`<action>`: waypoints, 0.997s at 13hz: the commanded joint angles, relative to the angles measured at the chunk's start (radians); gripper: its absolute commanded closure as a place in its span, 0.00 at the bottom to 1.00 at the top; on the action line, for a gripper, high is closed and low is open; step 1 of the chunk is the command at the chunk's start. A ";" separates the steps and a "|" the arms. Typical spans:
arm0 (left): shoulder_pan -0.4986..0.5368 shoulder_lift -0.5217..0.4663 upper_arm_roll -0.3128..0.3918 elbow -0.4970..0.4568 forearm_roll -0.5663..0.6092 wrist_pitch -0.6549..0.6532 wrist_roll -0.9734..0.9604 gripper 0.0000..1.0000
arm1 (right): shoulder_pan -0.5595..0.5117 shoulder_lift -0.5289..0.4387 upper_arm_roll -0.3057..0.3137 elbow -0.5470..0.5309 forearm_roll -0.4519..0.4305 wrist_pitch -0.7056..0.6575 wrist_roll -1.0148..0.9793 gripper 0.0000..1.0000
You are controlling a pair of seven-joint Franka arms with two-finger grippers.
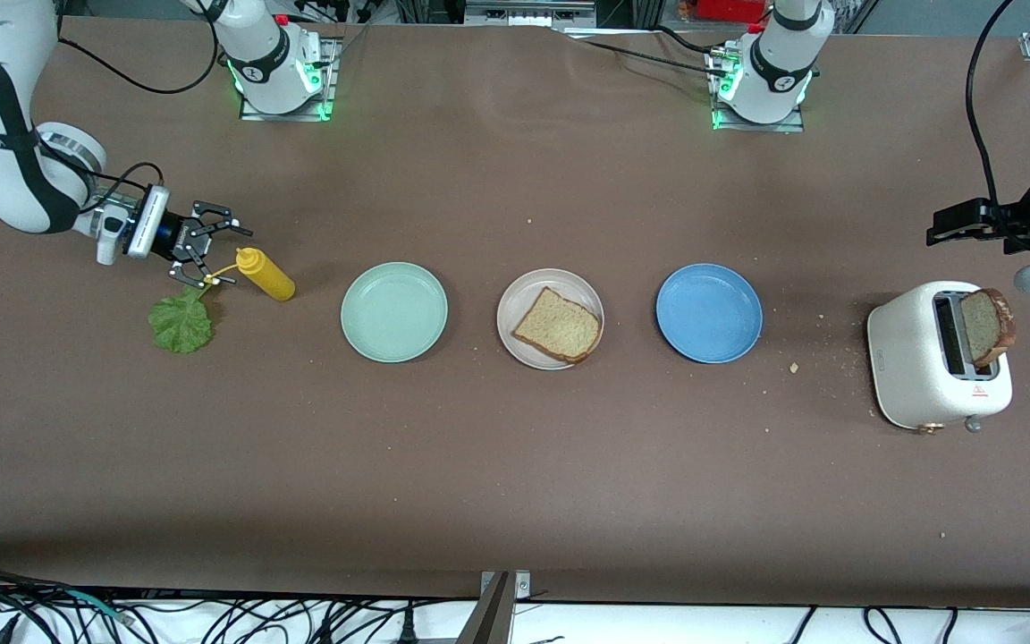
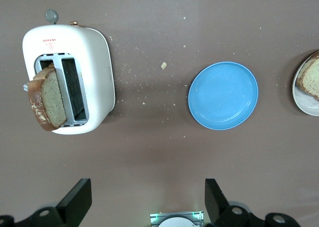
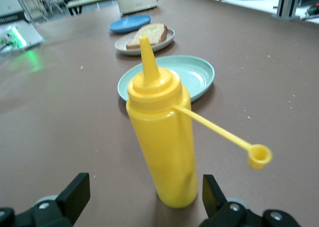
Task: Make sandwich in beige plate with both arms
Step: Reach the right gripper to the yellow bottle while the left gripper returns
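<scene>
Fingers (image 3: pixel 75 194) of the right gripper (image 1: pixel 211 243) are wide open and hold nothing, just beside the yellow bottle (image 1: pixel 266 274); the left gripper (image 2: pixel 148 201) is wide open too, empty, up near the toaster (image 1: pixel 937 354); the beige plate (image 1: pixel 519 297) sits between the green plate (image 1: pixel 393 311) and the blue plate (image 1: pixel 709 312), with one bread slice (image 1: pixel 558 326) on it; the lettuce (image 1: pixel 181 321) lies on the table (image 1: pixel 515 465) beside the bottle.

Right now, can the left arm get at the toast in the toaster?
Probably yes. The left end effector hangs open over the table beside the toaster, and the toast sticks up out of its slot with nothing over it.
</scene>
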 commanded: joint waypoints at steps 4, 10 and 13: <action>0.005 -0.017 -0.003 -0.008 0.038 -0.009 -0.003 0.00 | -0.013 0.085 0.003 0.044 0.049 -0.056 -0.063 0.00; 0.003 -0.017 -0.003 -0.008 0.038 -0.009 -0.003 0.00 | -0.002 0.180 0.037 0.125 0.129 -0.093 -0.065 0.00; 0.005 -0.017 -0.003 -0.008 0.038 -0.009 -0.003 0.00 | 0.001 0.185 0.039 0.125 0.133 -0.096 -0.065 0.00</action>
